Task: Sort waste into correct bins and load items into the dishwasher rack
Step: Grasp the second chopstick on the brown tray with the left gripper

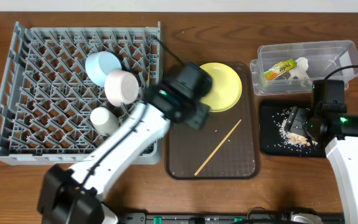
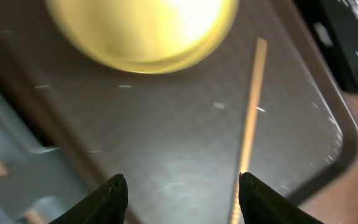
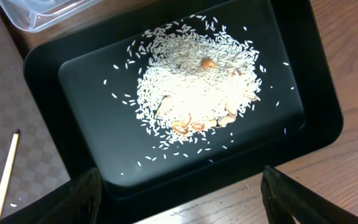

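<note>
My left gripper (image 1: 191,107) is open and empty over the brown serving tray (image 1: 241,163), next to the yellow plate (image 1: 224,86). The left wrist view shows the open jaws (image 2: 182,199), the blurred plate (image 2: 145,31) and a wooden chopstick (image 2: 251,124) by the right finger. The chopstick (image 1: 218,147) lies diagonally on the tray. My right gripper (image 1: 300,119) is open and empty above the black tray (image 1: 272,144); its jaws (image 3: 179,199) straddle the near rim (image 3: 185,180). Rice leftovers (image 3: 197,87) lie in it. The clear tub (image 1: 347,51) holds the wrapper (image 1: 279,68) and white scrap (image 1: 301,70).
The grey dishwasher rack (image 1: 36,134) at left holds the light blue bowl (image 1: 101,65), the white bowl (image 1: 122,86) and the small white cup (image 1: 104,120). The right wrist view shows the tub's corner (image 3: 36,14) and the chopstick's end (image 3: 5,180) at left.
</note>
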`<action>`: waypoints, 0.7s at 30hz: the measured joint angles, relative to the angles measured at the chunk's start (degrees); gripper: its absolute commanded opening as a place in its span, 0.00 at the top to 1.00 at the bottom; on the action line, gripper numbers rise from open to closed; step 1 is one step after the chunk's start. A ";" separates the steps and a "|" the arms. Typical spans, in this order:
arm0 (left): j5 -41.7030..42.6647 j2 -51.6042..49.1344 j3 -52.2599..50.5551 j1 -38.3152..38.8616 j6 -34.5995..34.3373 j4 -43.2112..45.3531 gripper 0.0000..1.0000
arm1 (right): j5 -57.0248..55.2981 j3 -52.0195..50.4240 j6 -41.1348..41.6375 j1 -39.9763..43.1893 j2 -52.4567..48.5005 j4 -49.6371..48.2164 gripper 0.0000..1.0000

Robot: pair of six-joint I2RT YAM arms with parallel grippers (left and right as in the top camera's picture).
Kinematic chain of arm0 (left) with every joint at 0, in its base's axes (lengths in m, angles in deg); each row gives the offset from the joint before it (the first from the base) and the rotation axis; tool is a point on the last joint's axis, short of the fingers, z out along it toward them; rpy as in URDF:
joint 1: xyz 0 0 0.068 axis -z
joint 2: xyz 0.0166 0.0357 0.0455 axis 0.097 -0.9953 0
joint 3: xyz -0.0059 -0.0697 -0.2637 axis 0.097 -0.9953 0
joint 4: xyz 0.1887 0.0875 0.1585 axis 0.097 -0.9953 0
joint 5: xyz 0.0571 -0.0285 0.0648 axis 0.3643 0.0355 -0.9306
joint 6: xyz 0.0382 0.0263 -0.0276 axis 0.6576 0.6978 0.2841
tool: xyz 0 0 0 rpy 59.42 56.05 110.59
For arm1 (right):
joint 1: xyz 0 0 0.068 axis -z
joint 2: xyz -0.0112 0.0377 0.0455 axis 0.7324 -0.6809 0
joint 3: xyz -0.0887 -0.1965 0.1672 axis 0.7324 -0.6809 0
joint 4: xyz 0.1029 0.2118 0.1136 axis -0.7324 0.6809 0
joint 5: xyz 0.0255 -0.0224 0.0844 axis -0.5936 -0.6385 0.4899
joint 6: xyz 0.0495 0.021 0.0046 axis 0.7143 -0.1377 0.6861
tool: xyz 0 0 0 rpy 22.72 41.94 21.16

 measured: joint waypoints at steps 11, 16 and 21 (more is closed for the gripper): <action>1.14 -13.94 -0.24 11.96 0.02 2.43 0.40 | 0.00 0.00 0.00 0.00 0.00 0.00 0.19; 1.14 -18.56 -0.70 14.21 0.00 3.26 0.40 | 0.00 0.00 0.00 0.00 0.00 0.00 0.20; 1.11 -21.81 -0.63 14.71 -0.02 3.58 0.46 | 0.02 0.00 0.00 0.00 0.00 0.00 0.20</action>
